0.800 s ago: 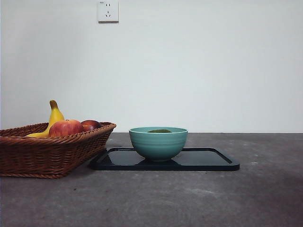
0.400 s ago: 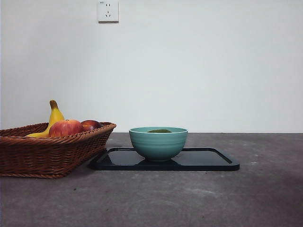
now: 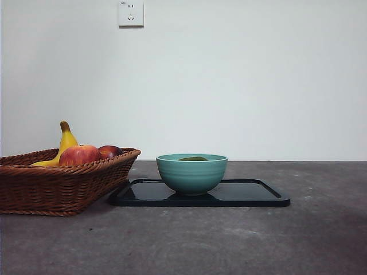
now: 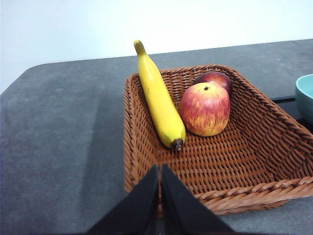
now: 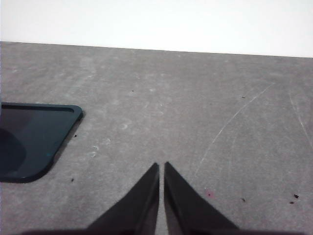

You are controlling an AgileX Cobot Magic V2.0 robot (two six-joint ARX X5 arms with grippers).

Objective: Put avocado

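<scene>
The dark-green avocado [image 3: 193, 158] lies inside the teal bowl [image 3: 192, 173]; only its top shows above the rim. The bowl stands on a black tray [image 3: 252, 195]. My left gripper [image 4: 160, 169] is shut and empty, held above the near edge of the wicker basket [image 4: 254, 191]. My right gripper [image 5: 161, 166] is shut and empty over bare table to the right of the tray [image 5: 29, 142]. Neither gripper shows in the front view.
The wicker basket [image 3: 51, 183] stands left of the tray and holds a banana [image 4: 159, 100], a red-yellow apple [image 4: 205, 108] and a darker red fruit [image 4: 213, 78]. A wall socket [image 3: 131, 13] is high on the wall. The grey table [image 3: 229, 240] stretches in front.
</scene>
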